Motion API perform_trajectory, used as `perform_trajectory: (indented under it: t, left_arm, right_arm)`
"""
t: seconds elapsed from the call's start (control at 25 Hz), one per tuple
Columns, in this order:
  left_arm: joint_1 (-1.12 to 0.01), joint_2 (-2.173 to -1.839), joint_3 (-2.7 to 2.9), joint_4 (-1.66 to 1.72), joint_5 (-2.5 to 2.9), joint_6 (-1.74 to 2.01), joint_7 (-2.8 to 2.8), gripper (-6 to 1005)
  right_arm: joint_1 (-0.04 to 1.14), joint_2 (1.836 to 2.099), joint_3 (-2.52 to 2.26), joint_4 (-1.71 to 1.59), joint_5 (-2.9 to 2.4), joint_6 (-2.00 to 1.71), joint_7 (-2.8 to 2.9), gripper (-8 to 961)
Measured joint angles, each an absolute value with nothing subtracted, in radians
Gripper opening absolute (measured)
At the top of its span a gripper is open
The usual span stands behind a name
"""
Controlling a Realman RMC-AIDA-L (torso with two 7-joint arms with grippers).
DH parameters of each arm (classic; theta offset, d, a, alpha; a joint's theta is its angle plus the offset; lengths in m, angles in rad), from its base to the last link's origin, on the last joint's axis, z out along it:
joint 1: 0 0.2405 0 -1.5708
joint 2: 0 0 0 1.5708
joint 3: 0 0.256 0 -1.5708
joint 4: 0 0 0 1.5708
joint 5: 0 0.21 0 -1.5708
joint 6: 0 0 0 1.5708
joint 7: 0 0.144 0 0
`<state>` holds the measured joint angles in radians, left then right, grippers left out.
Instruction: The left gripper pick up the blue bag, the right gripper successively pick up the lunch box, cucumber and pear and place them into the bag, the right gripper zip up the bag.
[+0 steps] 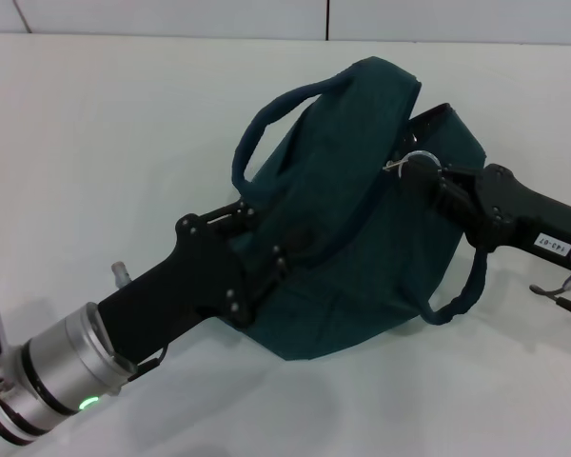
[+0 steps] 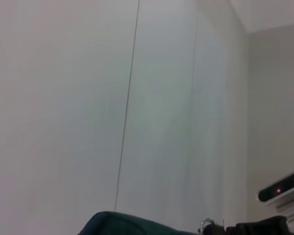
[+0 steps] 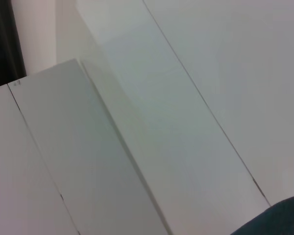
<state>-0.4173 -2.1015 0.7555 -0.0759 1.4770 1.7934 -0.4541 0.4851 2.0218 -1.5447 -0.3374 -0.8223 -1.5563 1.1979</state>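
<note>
The blue bag (image 1: 362, 238) bulges in the middle of the white table, one rolled handle arching over its top. My left gripper (image 1: 262, 271) reaches in from the lower left and is closing on the bag's near edge. From the right, my right gripper (image 1: 433, 176) is pinched on the silver ring of the zipper pull (image 1: 414, 162) at the bag's top. The left wrist view shows a strip of the bag (image 2: 127, 223), the zipper pull (image 2: 206, 225) and the right gripper (image 2: 255, 227). The lunch box, cucumber and pear are out of view.
The white table (image 1: 95, 143) spreads around the bag, with a panelled wall (image 1: 171, 14) behind it. The bag's second handle (image 1: 466, 290) hangs below the right arm. My right wrist camera (image 2: 281, 186) shows in the left wrist view.
</note>
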Motion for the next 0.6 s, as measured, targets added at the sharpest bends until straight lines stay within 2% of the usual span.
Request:
perform_trajectory:
  t: [0.28,0.6]
  left_arm:
    - [-0.416,-2.099,0.759,-0.071,1.478,1.781,-0.446,181]
    - [-0.391,-2.092,0.758,0.019,1.481,1.801,-0.46,109]
  right_arm:
    - [0.483,2.022,-1.545,-0.337,-0.822,-1.567,1.198,9]
    - [0.482,2.018,-1.545,-0.335,-0.842,-1.661,1.146,9]
